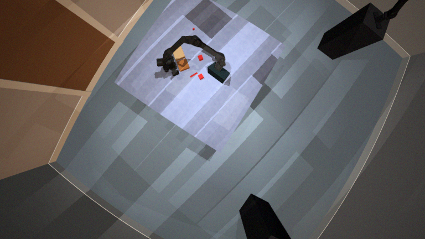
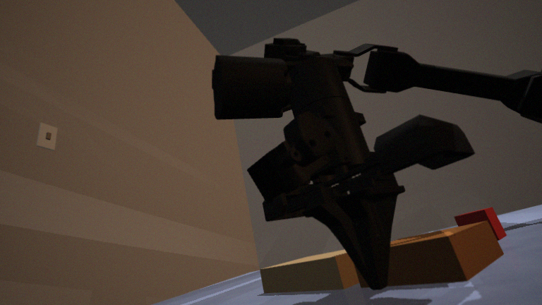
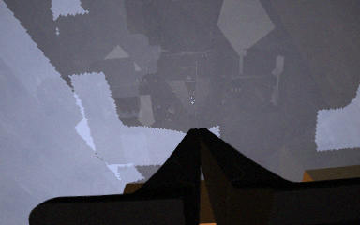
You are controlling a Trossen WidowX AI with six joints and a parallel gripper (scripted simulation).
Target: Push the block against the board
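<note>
With its fingertips low at the left of both pieces, the hand (image 1: 174, 66) (image 2: 377, 285) (image 3: 198, 136) is closed, empty | orange piece (image 1: 185, 66) (image 2: 419, 263) (image 3: 133, 187): worktop (image 1: 194, 104) (image 2: 519, 273) (image 3: 28, 141), just nearer than tan piece (image 1: 179, 52) (image 2: 301, 275) (image 3: 334, 174); contact unclear

A pale table (image 1: 200, 111) (image 2: 515, 277) (image 3: 28, 141) carries orange and tan blocks and several red pieces.

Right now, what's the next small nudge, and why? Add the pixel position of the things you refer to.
Probably a low nudge of the orange piece (image 1: 183, 66) (image 2: 423, 263) (image 3: 132, 187) toward the tan one (image 1: 179, 52) (image 2: 299, 273) (image 3: 334, 173), from its opposite end: the exterior view shows part of the tan piece's end face exposed between them, so that side doesn't look flush.
</note>
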